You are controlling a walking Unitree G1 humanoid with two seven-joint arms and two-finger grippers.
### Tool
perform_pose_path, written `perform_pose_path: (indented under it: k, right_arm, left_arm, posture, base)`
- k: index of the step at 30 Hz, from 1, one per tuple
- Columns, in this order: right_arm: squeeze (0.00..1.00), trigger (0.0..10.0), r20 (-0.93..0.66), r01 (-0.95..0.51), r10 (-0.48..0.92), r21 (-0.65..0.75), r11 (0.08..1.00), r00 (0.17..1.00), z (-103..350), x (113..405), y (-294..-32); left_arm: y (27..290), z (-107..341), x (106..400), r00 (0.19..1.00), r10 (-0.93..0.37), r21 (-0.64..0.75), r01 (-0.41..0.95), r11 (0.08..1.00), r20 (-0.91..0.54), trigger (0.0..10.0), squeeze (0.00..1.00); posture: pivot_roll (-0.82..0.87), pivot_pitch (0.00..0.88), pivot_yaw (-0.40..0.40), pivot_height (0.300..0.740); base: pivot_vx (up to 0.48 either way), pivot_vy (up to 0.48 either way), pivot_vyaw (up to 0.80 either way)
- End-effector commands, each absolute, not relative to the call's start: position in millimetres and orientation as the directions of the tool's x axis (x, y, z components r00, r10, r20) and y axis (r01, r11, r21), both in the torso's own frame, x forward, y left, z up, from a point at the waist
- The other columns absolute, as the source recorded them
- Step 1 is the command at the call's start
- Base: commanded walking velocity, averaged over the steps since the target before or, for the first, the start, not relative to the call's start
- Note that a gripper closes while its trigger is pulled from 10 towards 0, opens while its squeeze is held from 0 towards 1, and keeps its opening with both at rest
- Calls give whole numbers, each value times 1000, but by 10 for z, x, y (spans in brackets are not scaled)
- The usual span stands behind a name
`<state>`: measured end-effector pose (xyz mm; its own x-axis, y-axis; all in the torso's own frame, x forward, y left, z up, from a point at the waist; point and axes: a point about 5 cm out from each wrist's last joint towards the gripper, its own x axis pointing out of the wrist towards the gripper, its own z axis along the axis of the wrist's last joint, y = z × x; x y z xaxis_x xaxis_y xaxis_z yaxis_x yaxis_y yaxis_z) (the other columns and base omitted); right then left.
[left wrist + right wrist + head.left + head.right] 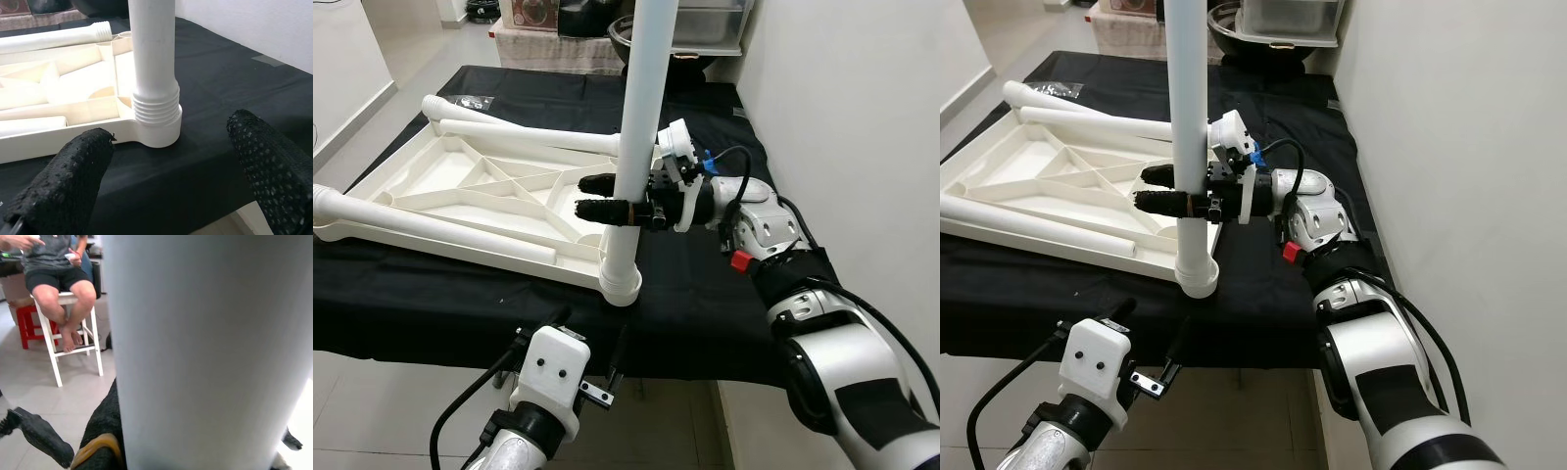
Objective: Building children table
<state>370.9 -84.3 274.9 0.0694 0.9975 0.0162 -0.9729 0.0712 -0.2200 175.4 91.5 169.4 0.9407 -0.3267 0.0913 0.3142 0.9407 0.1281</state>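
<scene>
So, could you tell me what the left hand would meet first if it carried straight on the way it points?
Probably the white plastic table leg standing upright in the corner socket of the upturned white tabletop; the left hand is open toward its threaded base.

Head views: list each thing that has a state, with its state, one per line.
Tabletop: upside down on the black cloth.
Upright leg: standing in the near corner socket, threads still showing.
Two loose legs: lying across the tabletop.
Right hand: shut on the upright leg.
Left hand: open, low in front of the socket.
</scene>
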Motion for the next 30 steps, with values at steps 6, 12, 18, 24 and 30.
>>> perform_pose_path:
  k: [6,12,18,24,30]
  right_arm:
    - [0,10000,-50,-974,994,-212,82,94,2670,3742,-879]
    - [0,10000,-47,-979,996,-189,69,80,2651,3742,-844]
    - [0,10000,-17,-990,997,-124,72,74,2593,3757,-814]
    - [0,10000,-27,-993,996,-84,83,85,2496,3771,-756]
    - [0,10000,-45,-992,993,-76,104,107,2416,3772,-728]
  left_arm:
    - [901,1663,1741,943,-324,128,312,941,79,10000,0]
    - [894,1668,1737,943,-323,128,312,941,78,10000,0]
    - [892,1666,1739,944,-323,131,312,941,74,10000,0]
    - [882,1676,1734,942,-326,129,315,940,76,10000,0]
    - [880,1682,1733,942,-327,129,316,940,78,10000,0]
  posture:
    - [81,133,-83,740]
    - [79,140,-86,740]
    - [78,147,-86,740]
    - [78,151,-87,740]
    - [82,157,-89,740]
  base:
    - [0,0,0]
    - [0,0,0]
    - [0,0,0]
    - [0,0,0]
    - [0,0,0]
